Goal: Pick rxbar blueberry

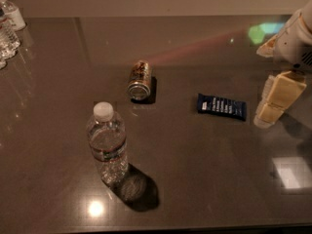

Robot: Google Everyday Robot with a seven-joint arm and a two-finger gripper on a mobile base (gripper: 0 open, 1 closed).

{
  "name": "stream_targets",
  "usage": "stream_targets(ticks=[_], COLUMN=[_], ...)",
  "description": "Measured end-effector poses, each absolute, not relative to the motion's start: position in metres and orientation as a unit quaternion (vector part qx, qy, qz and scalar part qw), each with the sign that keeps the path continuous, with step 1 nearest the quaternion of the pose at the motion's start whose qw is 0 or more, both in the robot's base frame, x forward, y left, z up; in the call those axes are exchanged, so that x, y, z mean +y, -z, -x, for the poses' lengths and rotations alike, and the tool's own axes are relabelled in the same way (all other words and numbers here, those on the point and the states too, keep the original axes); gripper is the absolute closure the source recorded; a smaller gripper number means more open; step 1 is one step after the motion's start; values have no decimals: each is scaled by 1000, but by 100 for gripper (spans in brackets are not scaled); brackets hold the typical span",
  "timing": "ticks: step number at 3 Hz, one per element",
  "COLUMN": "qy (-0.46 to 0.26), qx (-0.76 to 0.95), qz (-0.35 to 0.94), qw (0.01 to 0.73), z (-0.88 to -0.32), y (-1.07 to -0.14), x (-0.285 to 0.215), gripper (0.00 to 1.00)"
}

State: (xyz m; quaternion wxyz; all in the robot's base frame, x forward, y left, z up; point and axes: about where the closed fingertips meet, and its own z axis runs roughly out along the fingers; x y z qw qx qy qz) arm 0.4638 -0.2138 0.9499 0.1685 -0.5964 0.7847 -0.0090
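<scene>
I see gripper (273,104) at right edge, just right of rxbar blueberry (222,106), apart | grip state: cannot tell | can (140,80) upper centre | water bottle (107,144) lower left

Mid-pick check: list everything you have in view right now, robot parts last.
rxbar blueberry: one, navy with white lettering, flat on the table, right of centre.
drink can: one, brown and silver, on its side, centre, left of the bar.
water bottle: one, clear with white cap, upright, front left.
more bottles: at least two, clear, far left edge, cut off.
table: one, dark grey, glossy.
gripper: one, cream, right edge, just right of the bar with a gap between.
</scene>
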Motion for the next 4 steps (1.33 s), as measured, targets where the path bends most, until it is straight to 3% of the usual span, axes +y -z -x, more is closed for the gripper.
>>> stream_targets(ticks=[4], qy=[-54], qx=[796], qz=[577], qw=[175], z=[-507], y=[-882], x=[-213], gripper=[0])
